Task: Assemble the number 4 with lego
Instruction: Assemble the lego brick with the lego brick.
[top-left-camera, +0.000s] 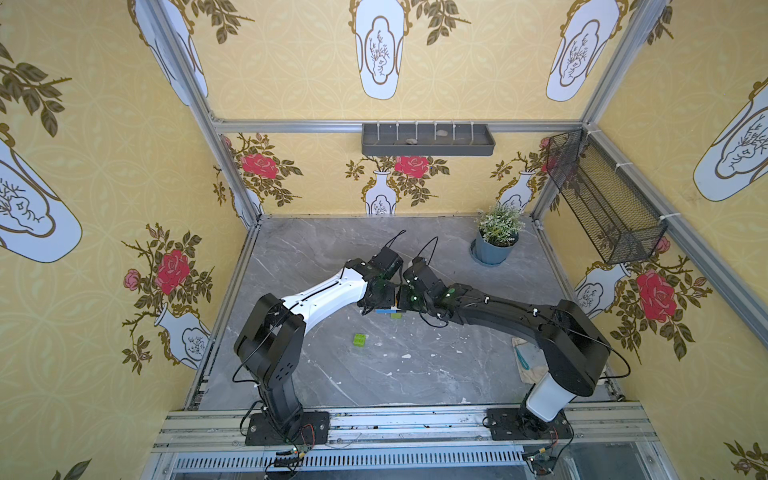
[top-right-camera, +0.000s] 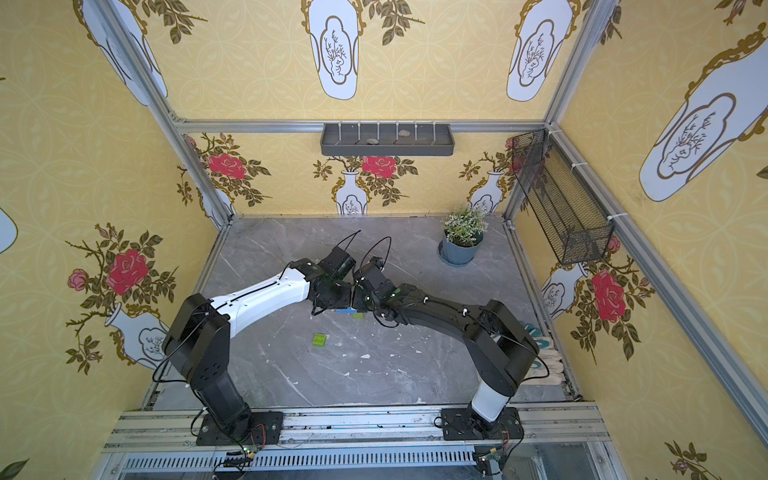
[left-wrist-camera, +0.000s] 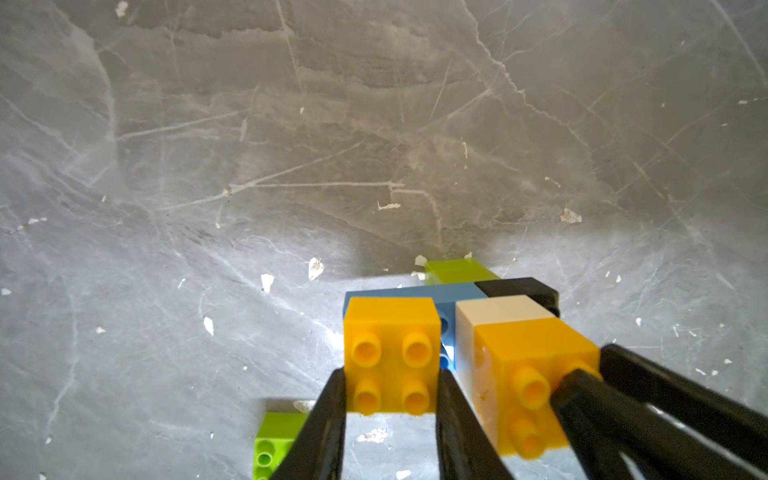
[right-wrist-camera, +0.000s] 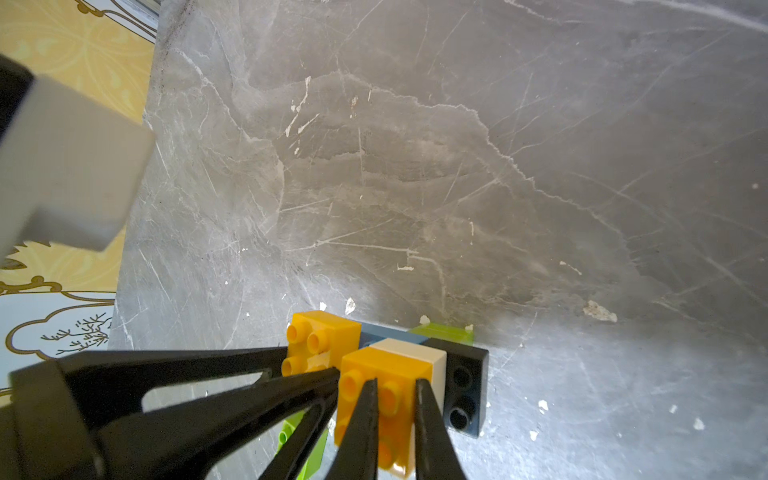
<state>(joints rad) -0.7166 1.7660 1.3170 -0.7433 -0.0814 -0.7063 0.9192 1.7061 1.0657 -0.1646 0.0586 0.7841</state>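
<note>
With your left tool (left-wrist-camera: 390, 386) clamped on one yellow brick (left-wrist-camera: 392, 322) and your right tool (right-wrist-camera: 397, 390) pinching the other yellow brick (right-wrist-camera: 388, 365), the loose green brick (top-left-camera: 360, 340) lies near-left, closer to your left arm (top-left-camera: 324, 296).

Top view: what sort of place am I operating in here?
Most likely a robot test cell dressed up as a room: an aluminium frame holds floral wallpaper panels around a marble-look tabletop, with a potted plant in a far corner.

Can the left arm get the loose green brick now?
Probably not yet: the left end effector is shut on a yellow brick. The loose green brick lies uncovered nearby, likely reachable after release.
</note>
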